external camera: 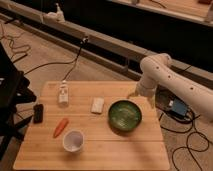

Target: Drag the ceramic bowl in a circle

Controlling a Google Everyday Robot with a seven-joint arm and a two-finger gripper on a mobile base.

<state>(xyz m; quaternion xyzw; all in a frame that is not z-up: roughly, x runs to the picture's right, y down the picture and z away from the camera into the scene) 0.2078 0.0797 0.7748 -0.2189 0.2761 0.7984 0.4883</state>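
A green ceramic bowl (125, 115) sits on the right part of the wooden table (90, 150). My white arm comes in from the right and bends down toward the table's far right edge. My gripper (136, 95) is in the air, well higher than the bowl's rim; it does not touch the bowl.
On the table are a white cup (73, 140), an orange carrot (60, 127), a small white block (97, 104), a clear bottle (63, 94) and a black object (37, 113) at the left edge. Cables run across the floor. A blue device (178, 106) lies right of the table.
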